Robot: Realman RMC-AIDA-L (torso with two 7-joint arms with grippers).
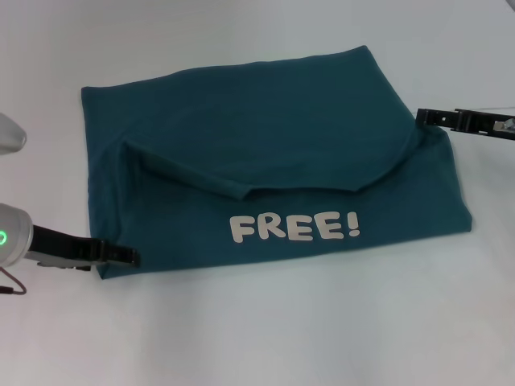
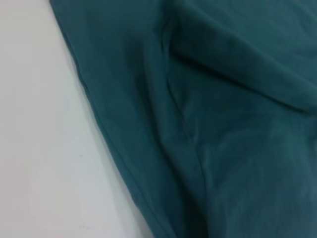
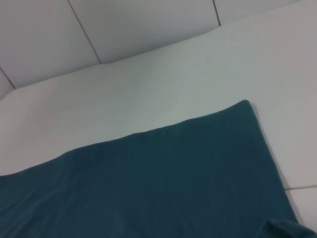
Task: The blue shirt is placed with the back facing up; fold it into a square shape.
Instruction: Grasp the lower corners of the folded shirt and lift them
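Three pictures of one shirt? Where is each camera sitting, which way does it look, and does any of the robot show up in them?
Head view: from the robot's head, looking forward and down at the blue shirt with its FREE! lettering on the white table; left gripper at the shirt's near left corner, right gripper at its right edge.
Left wrist view: from the left arm, close over shirt folds; no robot parts visible.
Right wrist view: from the right arm, across the shirt toward the table's far edge; no robot parts.
All three share the shirt and table.

White left arm bears a green ring light; both grippers, left and right, are slim and black.
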